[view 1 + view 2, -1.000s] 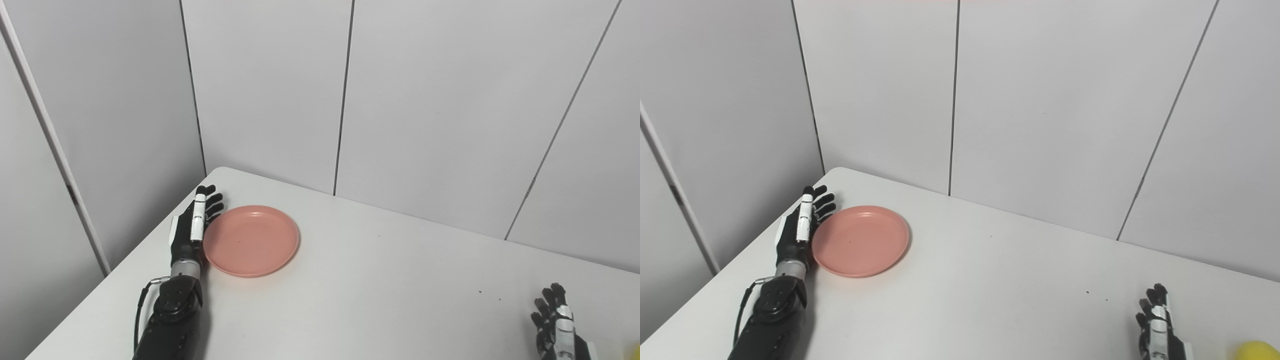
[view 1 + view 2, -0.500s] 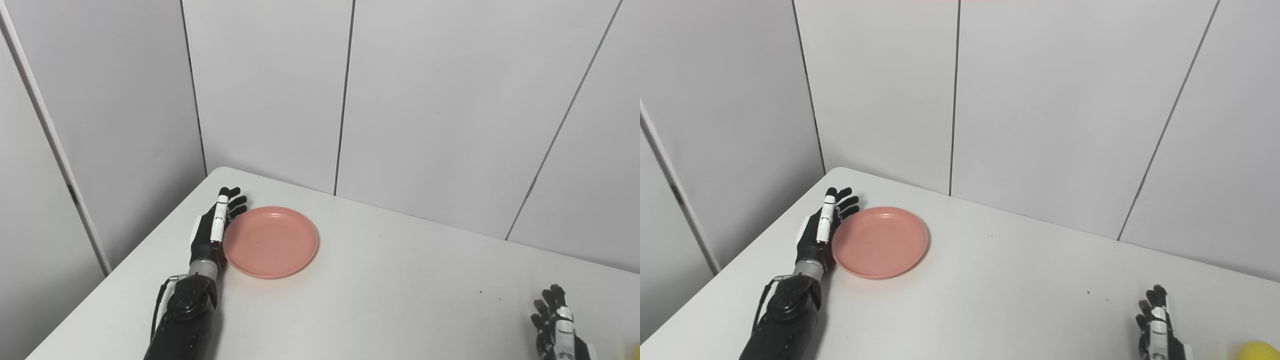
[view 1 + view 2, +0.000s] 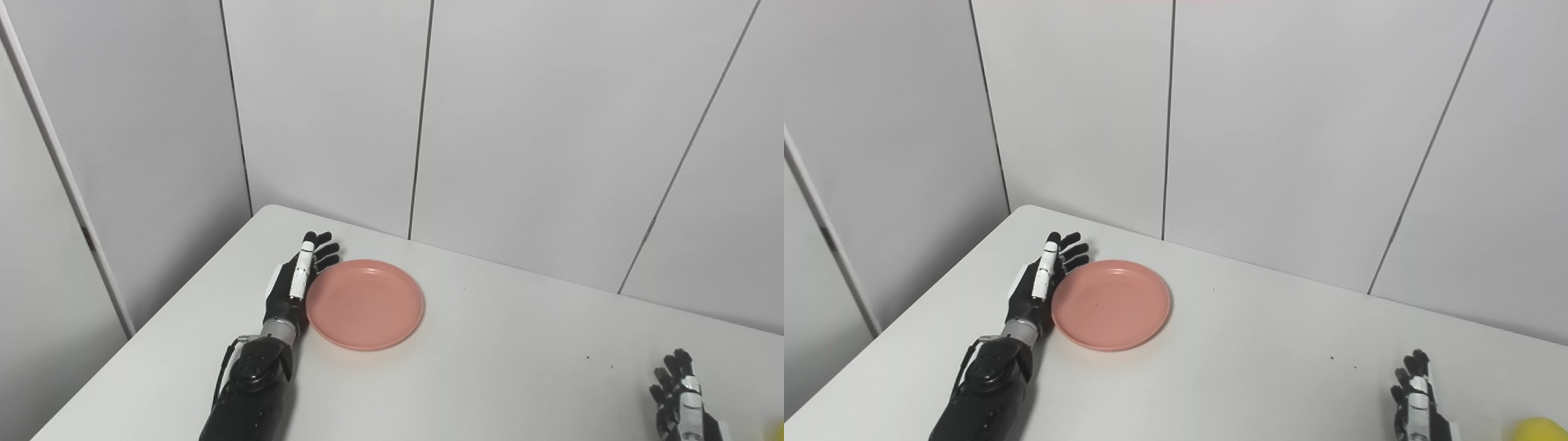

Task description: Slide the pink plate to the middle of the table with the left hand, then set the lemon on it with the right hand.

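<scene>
The pink plate (image 3: 365, 304) lies empty on the white table (image 3: 490, 367), left of the middle. My left hand (image 3: 296, 282) is open, fingers straight, set on edge against the plate's left rim. My right hand (image 3: 1418, 404) is open and empty, low at the table's bottom right, partly cut off by the picture edge. The yellow lemon (image 3: 1540, 429) lies at the bottom right corner, just right of the right hand; only its top shows.
Grey wall panels (image 3: 520, 122) stand behind the table's far edge. The table's left edge (image 3: 153, 331) runs close to my left arm. A few small dark specks (image 3: 588, 358) mark the tabletop.
My left hand has moved right along the table with the plate against it; the plate has slid right. The right hand and the lemon have not moved.
</scene>
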